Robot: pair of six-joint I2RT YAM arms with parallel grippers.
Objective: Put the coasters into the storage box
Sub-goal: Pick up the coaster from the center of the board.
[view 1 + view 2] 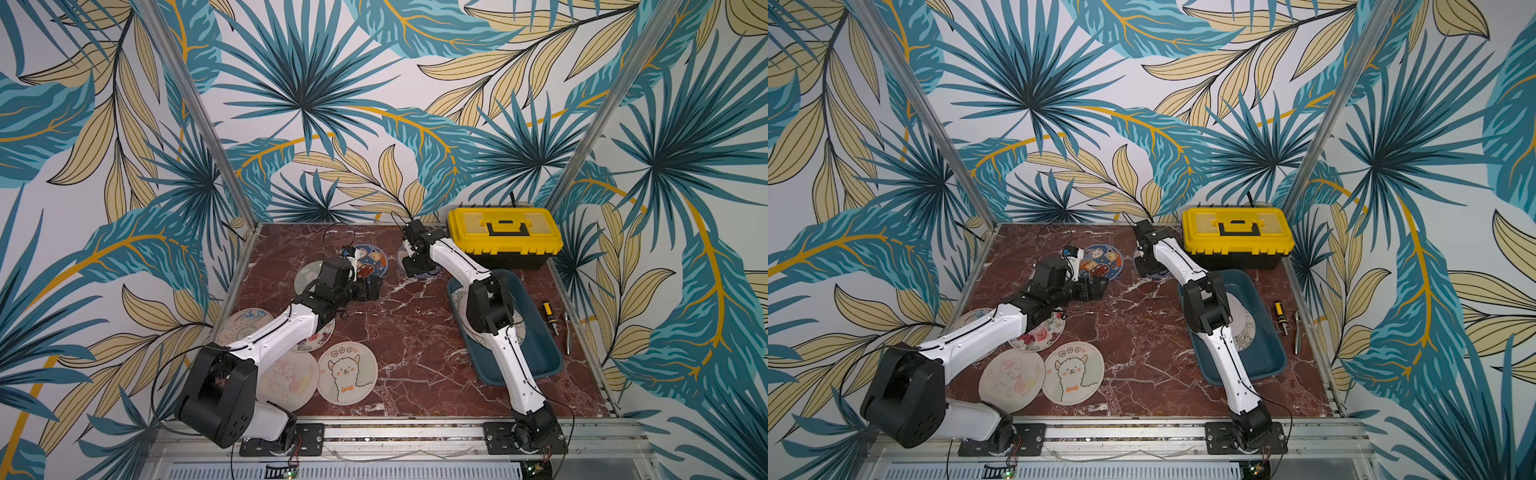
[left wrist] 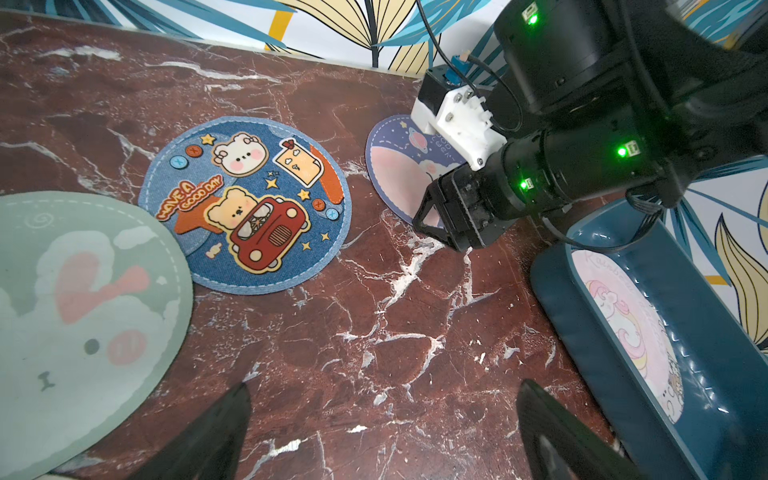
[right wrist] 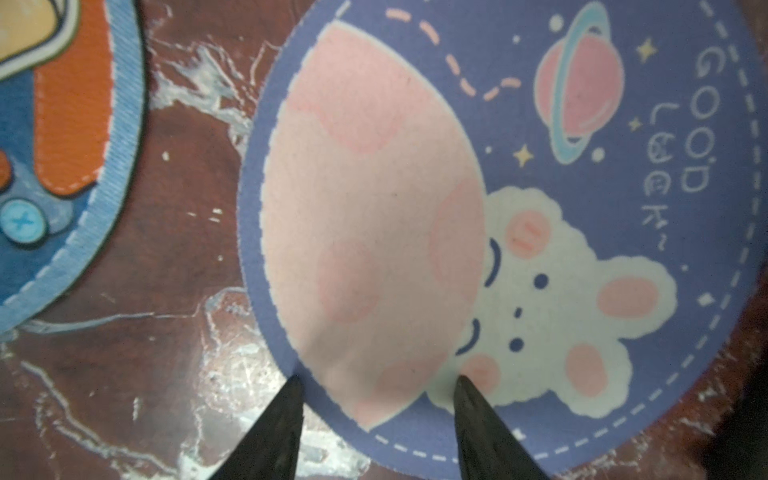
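We have the right pincer (image 3: 376, 382) low over the thin round lavender fabric coaster printed with a white bunny and a pink ringed planet (image 3: 540, 208). The coaster lies flat on the red-brown marble tabletop (image 3: 166, 270). The jaws stand partly apart and hold nothing. One fingertip (image 3: 284, 415) sits at the disc's rim and the other on its printed face, so most of the coaster stretches ahead of the tips (being round, it offers no long axis to line up with). We judge the right arm the nearer one; the left pincer (image 2: 386, 436) hangs wide and empty over bare marble, well apart. The dark teal shallow plastic storage box (image 1: 538, 345) lies behind the right pincer, toward its arm's base, with a pink unicorn coaster (image 2: 623, 320) already inside.
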